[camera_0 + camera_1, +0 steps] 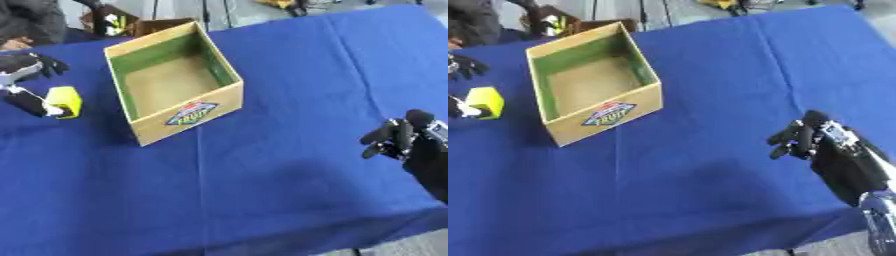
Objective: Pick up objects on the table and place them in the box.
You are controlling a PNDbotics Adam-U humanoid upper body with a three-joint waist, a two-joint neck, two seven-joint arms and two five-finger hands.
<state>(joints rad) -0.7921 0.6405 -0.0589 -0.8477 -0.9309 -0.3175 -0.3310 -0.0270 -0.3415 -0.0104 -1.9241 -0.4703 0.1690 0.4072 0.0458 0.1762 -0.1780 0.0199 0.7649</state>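
Note:
A cardboard box with a green lining stands open at the upper left of the blue table, and I see nothing inside it. Left of it sits a small yellow block. My left hand is at the far left edge. Its thumb lies against the block's left side and its fingers hang apart above the block. My right hand hovers over the table's right side, far from the box, with its fingers loosely bent and nothing in them.
The blue cloth covers the whole table, whose front edge runs along the bottom right. A brown box and other clutter stand beyond the far edge. A person's sleeve shows at the top left.

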